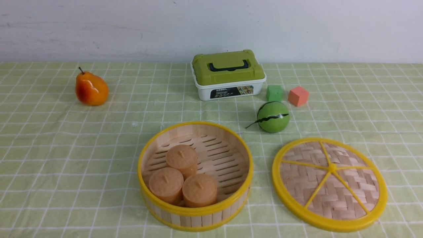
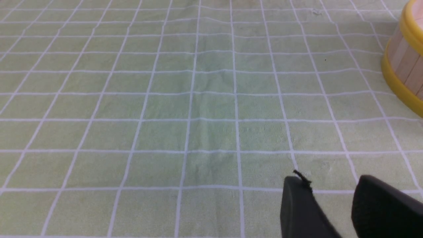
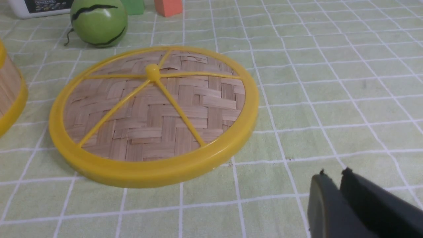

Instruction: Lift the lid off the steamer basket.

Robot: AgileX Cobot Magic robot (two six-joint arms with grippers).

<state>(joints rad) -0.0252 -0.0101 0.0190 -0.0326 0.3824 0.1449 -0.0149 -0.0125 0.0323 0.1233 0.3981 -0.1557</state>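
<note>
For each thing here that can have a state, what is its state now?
Steamer basket: uncovered, three brown cakes inside.
Lid: off, flat on the tablecloth beside the basket.
Green-topped box: closed, handle folded down.
Left claw: open, holds nothing.
Right claw: nearly shut, holds nothing.

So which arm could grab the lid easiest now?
Probably the right arm. The lid lies on the robot's right side, just ahead of the right fingers. The left fingers face bare cloth, with the steamer basket off to one side.
</note>
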